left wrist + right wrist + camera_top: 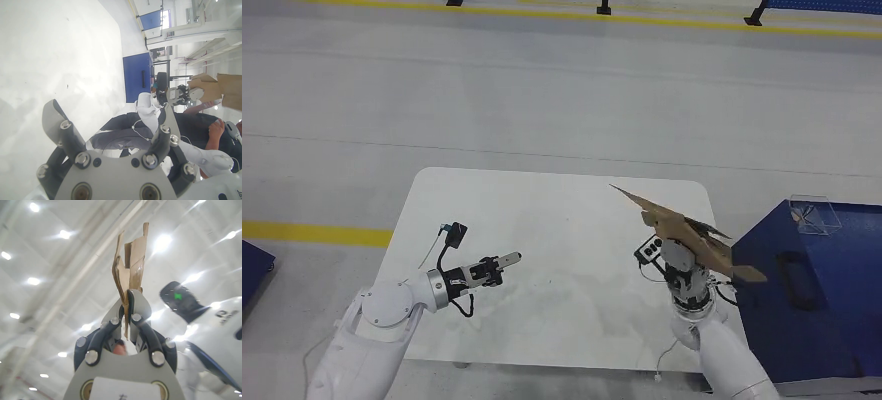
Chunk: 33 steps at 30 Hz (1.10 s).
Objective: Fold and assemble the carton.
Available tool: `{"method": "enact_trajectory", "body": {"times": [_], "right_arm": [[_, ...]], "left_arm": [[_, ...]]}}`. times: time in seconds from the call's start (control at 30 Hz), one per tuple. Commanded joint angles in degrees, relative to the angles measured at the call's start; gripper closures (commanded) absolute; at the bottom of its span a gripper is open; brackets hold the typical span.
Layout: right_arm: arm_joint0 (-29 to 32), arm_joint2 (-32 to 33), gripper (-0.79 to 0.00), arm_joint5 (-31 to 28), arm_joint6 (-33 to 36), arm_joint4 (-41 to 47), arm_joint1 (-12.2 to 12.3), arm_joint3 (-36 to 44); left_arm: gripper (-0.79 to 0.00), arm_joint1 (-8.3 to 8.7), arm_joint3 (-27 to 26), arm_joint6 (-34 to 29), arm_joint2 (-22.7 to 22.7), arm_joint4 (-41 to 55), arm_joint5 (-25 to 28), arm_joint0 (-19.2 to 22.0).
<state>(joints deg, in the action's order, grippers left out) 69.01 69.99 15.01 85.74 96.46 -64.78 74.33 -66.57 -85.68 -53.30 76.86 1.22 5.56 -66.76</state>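
Clamping one edge of the flattened brown carton (132, 262), the right fingers (141, 303) are closed tight on the cardboard and hold it up in the air, off the white desk (542, 210), above its near right corner and beside the blue cabinet (827, 290). The carton is partly splayed, its flaps spreading apart away from the grip. The left fingers (54, 117) are spread wide apart with nothing between them, over the near left part of the desk and well apart from the carton.
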Motion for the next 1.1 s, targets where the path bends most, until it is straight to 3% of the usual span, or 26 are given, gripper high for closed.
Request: {"method": "enact_trajectory", "body": {"times": [0.0,0.17,0.33,0.4,0.73,0.87,1.0,1.07], "right_arm": [[1.26,5.67,0.0,-9.45,2.26,-7.19,0.84,0.94],[7.24,16.53,0.0,-33.28,0.28,-20.41,2.06,7.47],[13.96,24.26,0.0,-46.19,-12.62,-35.63,1.72,19.05],[15.8,24.84,0.0,-48.71,-15.14,-37.9,1.38,21.69],[15.77,25.03,0.0,-48.95,-15.44,-38.57,1.39,21.7],[16.33,30.39,0.0,-58.15,-24.6,-53.79,1.51,27.92],[19.45,39.61,0.0,-70.93,-37.38,-73.14,1.32,34.05],[20.48,44.62,0.0,-73.01,-42.53,-82.33,0.75,37.87]], "left_arm": [[-0.785,0.0,0.0,0.0,0.01,0.0,0.0,0.0],[-0.785,0.0,0.0,0.0,0.01,0.0,0.0,0.0],[-0.785,0.0,0.0,0.0,0.01,0.0,0.0,0.0],[-0.785,0.0,0.0,0.0,0.01,0.0,0.0,0.0],[-0.785,0.0,0.0,0.0,0.01,0.0,0.0,0.0],[-0.785,0.0,0.0,0.0,0.01,0.0,0.0,0.0],[-0.785,0.0,0.0,0.0,0.01,0.0,0.0,0.0],[-0.785,0.0,0.0,0.0,0.01,0.0,0.0,0.0]]}}
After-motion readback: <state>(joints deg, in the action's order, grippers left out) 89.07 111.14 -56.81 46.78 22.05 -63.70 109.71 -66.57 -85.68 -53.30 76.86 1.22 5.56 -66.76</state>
